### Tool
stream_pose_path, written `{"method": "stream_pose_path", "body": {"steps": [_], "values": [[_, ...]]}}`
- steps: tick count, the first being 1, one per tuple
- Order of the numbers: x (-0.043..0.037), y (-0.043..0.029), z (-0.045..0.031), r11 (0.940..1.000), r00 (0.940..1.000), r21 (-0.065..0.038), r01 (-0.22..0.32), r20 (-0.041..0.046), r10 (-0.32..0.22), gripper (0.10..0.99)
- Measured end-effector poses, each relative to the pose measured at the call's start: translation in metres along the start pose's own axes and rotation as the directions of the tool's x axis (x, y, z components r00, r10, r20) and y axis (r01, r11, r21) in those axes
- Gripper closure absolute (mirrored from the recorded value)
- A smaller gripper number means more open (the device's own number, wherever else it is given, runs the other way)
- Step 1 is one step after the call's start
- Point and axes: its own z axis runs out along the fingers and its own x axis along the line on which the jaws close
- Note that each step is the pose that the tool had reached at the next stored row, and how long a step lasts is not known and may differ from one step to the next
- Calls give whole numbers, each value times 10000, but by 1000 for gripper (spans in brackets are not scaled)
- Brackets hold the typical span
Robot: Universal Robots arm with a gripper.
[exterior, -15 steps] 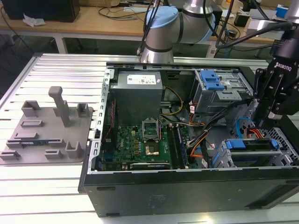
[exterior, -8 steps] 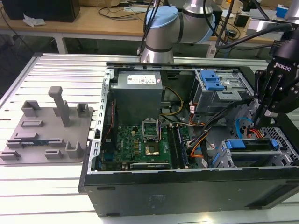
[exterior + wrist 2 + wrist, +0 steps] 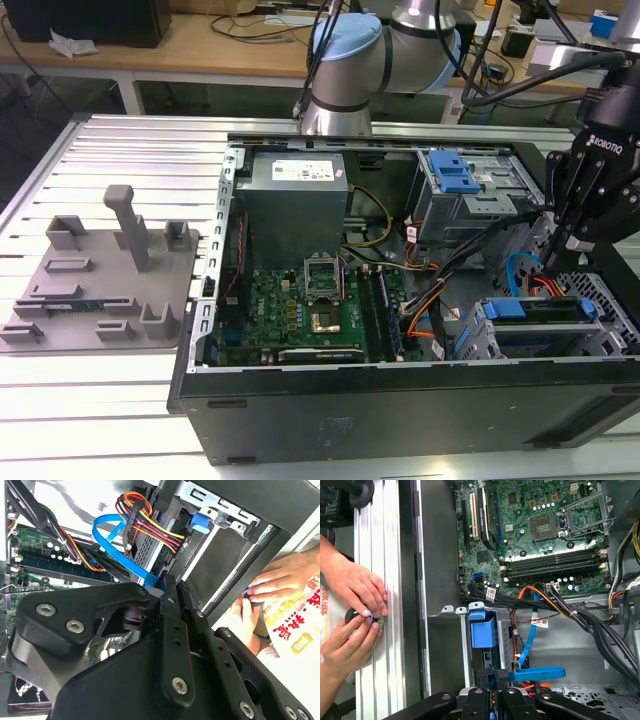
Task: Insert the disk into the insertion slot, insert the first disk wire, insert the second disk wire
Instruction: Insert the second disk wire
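Disk (image 3: 540, 308) in its blue carrier sat seated in the grey drive bay (image 3: 600, 290) at the case's corner, and the hand (image 3: 501, 676), closed on the blue flat cable's (image 3: 540, 672) plug, probably needed to press straight into the drive's rear socket without twisting.

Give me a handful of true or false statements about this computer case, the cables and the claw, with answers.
1. The computer case lies open with its motherboard exposed. True.
2. A flat blue cable lies right beside the claw. True.
3. The claw hovers over the grey fixture plate. False: it is at the drive bays on the exterior view's right.
4. Two hands rest on the aluminium table outside the case. True.
5. The processor socket is covered by a cooler. False: it is uncovered.
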Motion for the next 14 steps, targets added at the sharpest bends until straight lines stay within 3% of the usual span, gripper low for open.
{"method": "stream_pose_path", "body": {"steps": [4,7,8,10,11,14], "values": [[12,3,6,10000,10000,8,-5,17,5,925],[56,11,27,9999,9998,105,-19,200,17,925],[90,15,44,9999,9995,156,-29,301,24,925],[139,20,67,9998,9992,203,-38,397,30,925],[187,22,91,9996,9988,263,-53,494,40,925],[237,39,112,9986,9954,519,-118,952,68,925]]}}
